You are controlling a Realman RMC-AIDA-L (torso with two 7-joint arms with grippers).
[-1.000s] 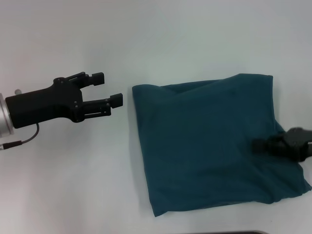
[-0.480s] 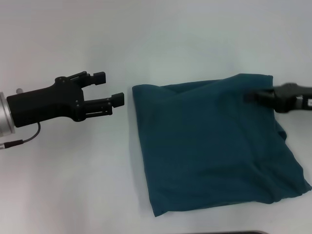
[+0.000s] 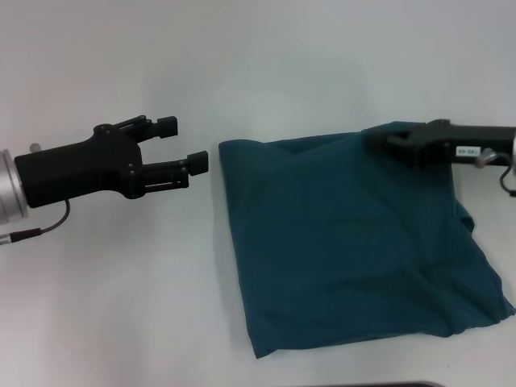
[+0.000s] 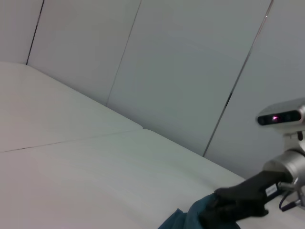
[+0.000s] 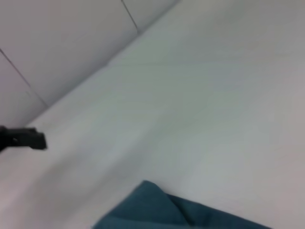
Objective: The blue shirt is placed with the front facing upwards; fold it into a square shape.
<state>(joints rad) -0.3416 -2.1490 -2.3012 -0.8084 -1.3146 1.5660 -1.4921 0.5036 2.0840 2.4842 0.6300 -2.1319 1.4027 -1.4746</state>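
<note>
- The blue shirt (image 3: 355, 242) lies folded into a rough square on the white table (image 3: 266, 64), plain teal side up, right of centre in the head view.
- Its lower right corner spreads out unevenly.
- The right gripper (image 3: 379, 143) reaches in from the right over the shirt's far right corner; its fingers are closed.
- The left gripper (image 3: 182, 143) hovers over bare table just beside the shirt's far left corner, fingers spread apart and holding nothing.
</note>
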